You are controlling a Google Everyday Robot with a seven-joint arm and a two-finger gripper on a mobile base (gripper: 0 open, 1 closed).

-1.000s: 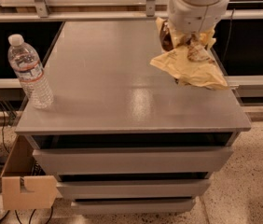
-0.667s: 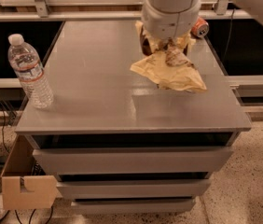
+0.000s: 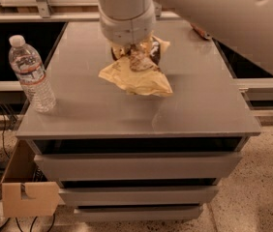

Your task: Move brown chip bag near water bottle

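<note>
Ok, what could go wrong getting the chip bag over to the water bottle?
The gripper, above mid-table, pinches the crinkly pale-yellow and brown chip bag only at its bunched top, so it may slip. The clear ribbed plastic water bottle stands upright at the edge of the grey table; the dangling bag could knock it off.

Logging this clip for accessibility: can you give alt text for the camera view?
The robot's gripper holds a crumpled brown chip bag over the middle of a grey cabinet top. A water bottle stands upright near the top's left edge, apart from the bag.
</note>
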